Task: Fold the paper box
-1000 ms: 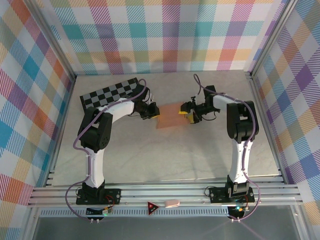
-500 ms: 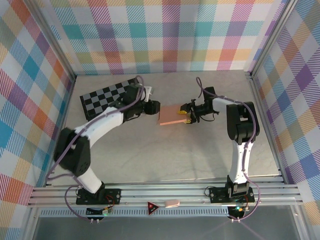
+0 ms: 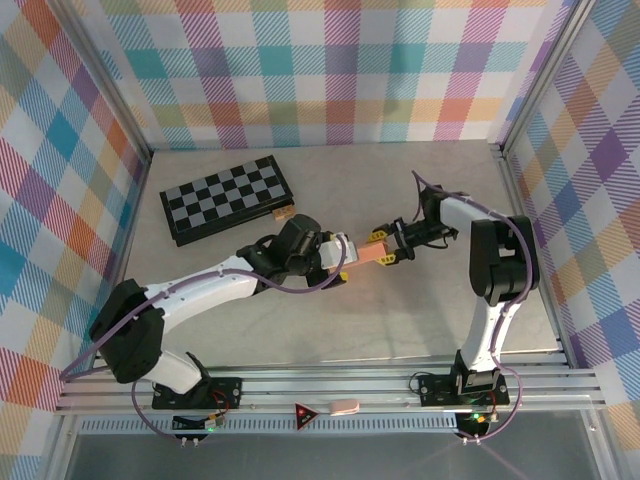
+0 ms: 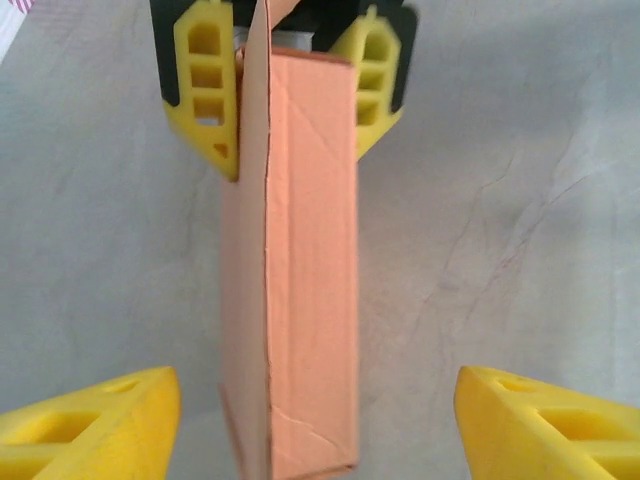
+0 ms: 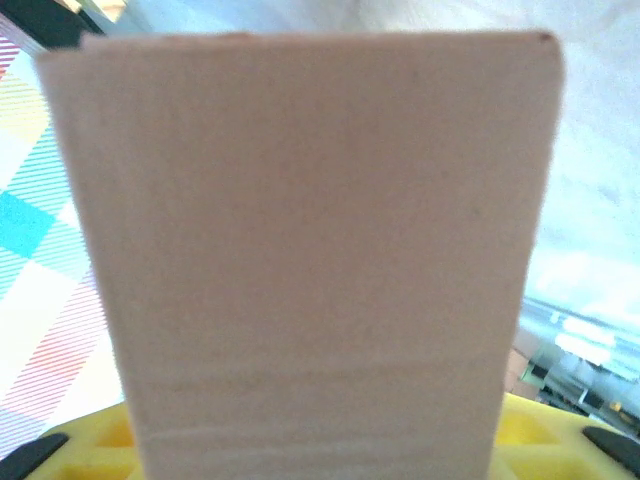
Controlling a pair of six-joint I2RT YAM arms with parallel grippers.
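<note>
Paper box: one (right hand clamping, left hand spread).

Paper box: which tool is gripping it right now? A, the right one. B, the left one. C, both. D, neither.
A: in the left wrist view the right tool pinches the far end of the paper box, while the left tool stands wide open with gaps on either side of it.

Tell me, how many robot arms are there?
2. The left arm stretches from near-left to the paper box mid-table; the right arm, at right, reaches the box's other end.
</note>
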